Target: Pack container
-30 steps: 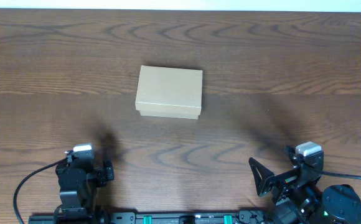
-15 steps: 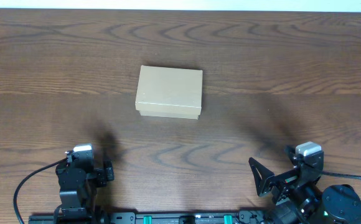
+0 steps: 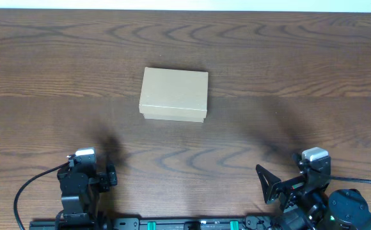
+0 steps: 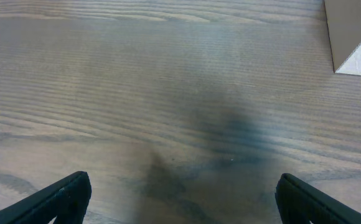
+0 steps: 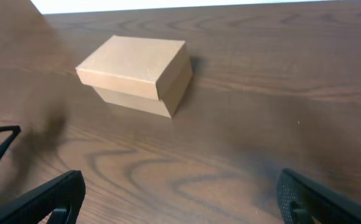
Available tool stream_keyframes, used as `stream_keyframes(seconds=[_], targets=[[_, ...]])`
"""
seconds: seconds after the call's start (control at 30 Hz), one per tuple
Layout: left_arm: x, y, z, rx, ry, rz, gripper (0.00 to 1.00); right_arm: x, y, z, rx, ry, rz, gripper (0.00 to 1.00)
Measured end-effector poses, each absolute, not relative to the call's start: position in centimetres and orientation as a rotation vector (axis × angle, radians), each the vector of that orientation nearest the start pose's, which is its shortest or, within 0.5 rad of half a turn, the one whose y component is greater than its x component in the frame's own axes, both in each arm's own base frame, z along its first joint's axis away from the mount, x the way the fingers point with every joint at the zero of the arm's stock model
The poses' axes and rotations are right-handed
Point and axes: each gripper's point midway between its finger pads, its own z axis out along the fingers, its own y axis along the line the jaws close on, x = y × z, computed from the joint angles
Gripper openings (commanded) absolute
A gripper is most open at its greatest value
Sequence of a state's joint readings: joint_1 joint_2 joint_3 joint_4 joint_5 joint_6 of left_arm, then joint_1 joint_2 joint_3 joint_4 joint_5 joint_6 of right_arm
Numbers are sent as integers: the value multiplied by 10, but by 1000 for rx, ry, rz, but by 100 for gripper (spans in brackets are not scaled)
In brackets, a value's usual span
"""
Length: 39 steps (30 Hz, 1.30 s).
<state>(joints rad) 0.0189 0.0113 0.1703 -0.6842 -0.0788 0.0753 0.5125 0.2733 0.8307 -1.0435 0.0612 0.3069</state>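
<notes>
The container (image 3: 174, 94), a small tan cardboard box with its flap lid closed, sits on the wooden table at the centre. It also shows in the right wrist view (image 5: 137, 73), and its corner shows in the left wrist view (image 4: 355, 34). My left gripper (image 4: 182, 196) is open and empty near the table's front left edge, far from the box. My right gripper (image 5: 180, 198) is open and empty at the front right, also far from the box. No tape rolls are in view.
The dark wooden table (image 3: 288, 57) stretches around the box. The left arm base (image 3: 80, 185) and right arm base (image 3: 313, 191) sit at the front edge. The table's far edge meets a white wall.
The right arm has shifted very slightly toward the front edge. The box and left arm have not moved.
</notes>
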Motion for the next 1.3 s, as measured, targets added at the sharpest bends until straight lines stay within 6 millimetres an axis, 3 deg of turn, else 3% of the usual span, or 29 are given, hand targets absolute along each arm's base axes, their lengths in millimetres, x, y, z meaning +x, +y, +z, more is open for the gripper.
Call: stream_keyframes(seconds=[0.3,0.7,0.93,1.3], targets=[[200,17,92,11,2097,139,96,152,50,246,-100,2077,314,99],[200,17,92,10,2097,140,95,182,1,183,196,2041,58,99],[200,17,92,10,2097,140,96,195,0,151,191,2036,52,99],[200,17,92,10,2097,140,96,196,1,105,153,2133,60,99]])
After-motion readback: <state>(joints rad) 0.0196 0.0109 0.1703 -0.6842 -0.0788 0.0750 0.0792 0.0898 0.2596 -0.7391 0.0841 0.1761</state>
